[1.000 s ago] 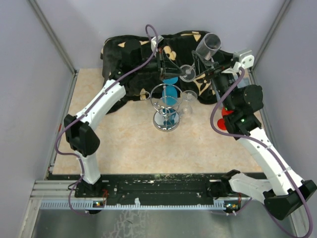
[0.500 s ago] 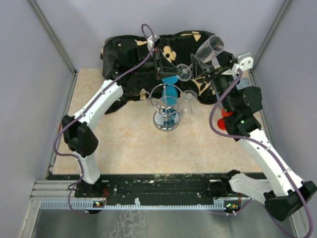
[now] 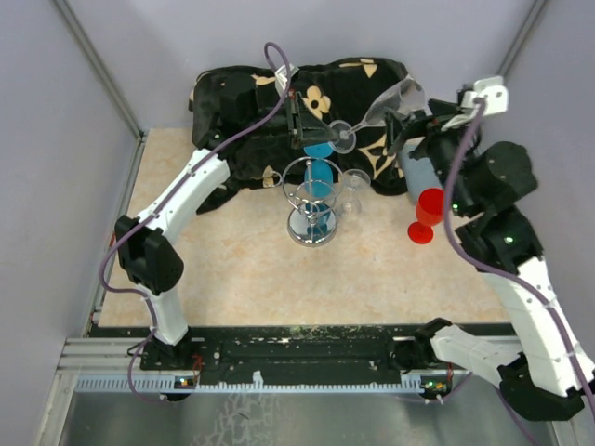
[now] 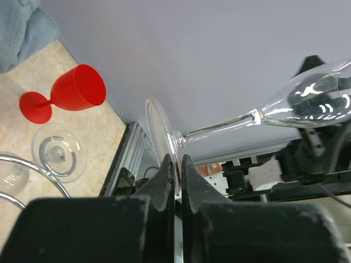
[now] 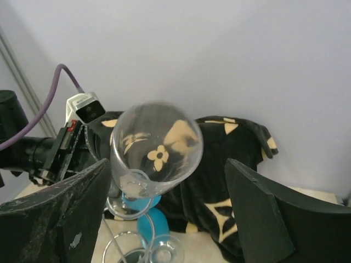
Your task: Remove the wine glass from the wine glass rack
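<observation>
Left wrist view showed the left gripper (image 4: 176,164) clenched on the wine glass (image 4: 219,127), pinching the rim of its foot edge-on between the fingers. The glass was tilted, bowl up and foot down. Its stem ran away from that gripper, and the bowl was at the far end, toward the right arm. From above, the glass hung clear of the rack (image 3: 311,226), up and behind it over the black cloth (image 3: 242,102), with nothing of the rack touching it.

The right gripper (image 5: 164,181) stood spread wide. The bowl's mouth faced its camera and sat between the two fingers, nearer the left-hand one, with neither finger seeming to touch it. Judging by this, the right arm was the one placed to take the bowl. A closing grip would meet the bowl across the glass's long axis, not along it.
</observation>
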